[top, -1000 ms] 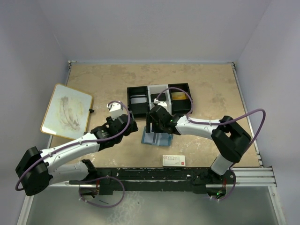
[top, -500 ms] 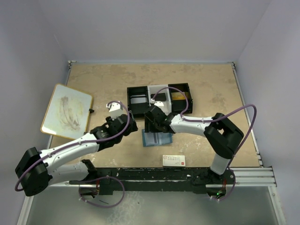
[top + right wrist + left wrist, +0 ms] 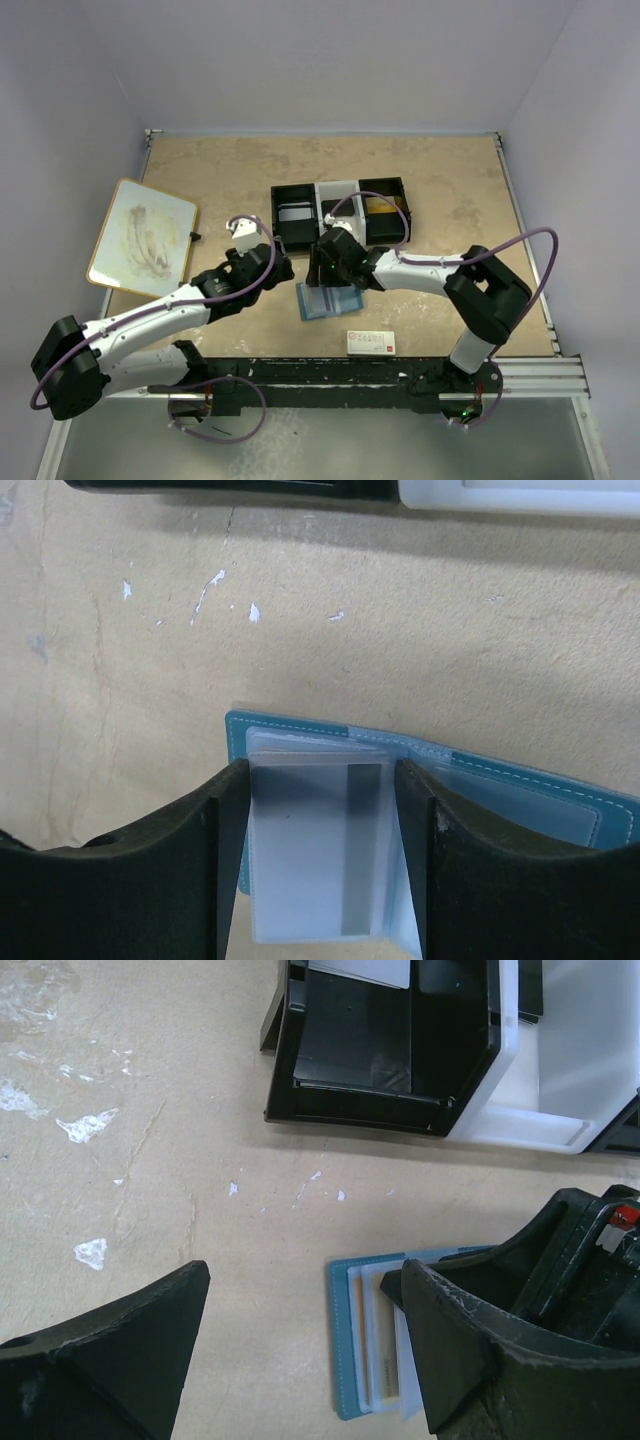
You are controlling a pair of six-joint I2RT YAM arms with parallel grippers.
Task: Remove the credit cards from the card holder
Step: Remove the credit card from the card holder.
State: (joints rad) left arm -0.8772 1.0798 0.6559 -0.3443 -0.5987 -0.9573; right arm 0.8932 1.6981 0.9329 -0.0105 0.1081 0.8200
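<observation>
Right wrist view: right gripper [image 3: 320, 780] has been narrowed around the pale credit card [image 3: 300, 880] in the card holder [image 3: 290, 727]; whether it is pinched cannot be told. Left gripper [image 3: 298, 1290] is spread.

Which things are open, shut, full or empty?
card holder: open, flat on the table.
pale card: lying in the open card holder.
right gripper: astride the pale card, grip unclear.
left gripper: open, empty.
tray: pale thing in left compartment, gold in right.
whiteboard: smudged.
</observation>
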